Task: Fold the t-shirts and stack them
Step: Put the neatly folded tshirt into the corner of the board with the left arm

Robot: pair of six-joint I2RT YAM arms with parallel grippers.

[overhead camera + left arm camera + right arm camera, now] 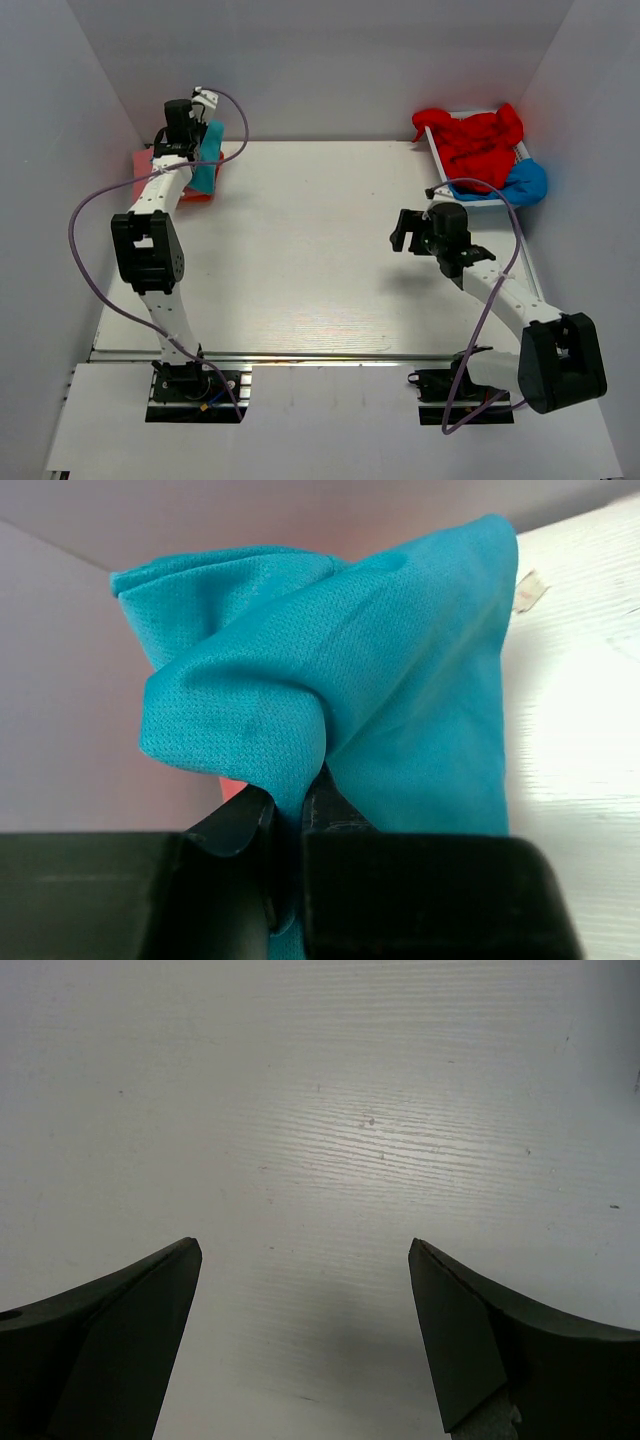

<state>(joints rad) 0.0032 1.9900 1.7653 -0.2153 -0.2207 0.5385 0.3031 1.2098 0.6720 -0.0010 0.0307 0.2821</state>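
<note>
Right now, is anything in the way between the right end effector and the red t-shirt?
Nothing visible is. The right end effector hangs open over the table, and the red t-shirt lies heaped in the tray at the far right corner. Only table surface and the tray's low rim lie between them.

One shirt (207, 160) is held up by the left gripper over a stack (142, 165), far left on the desk (300, 260). Other shirts (475, 145) are lying in a tray (437, 160), far right.
</note>
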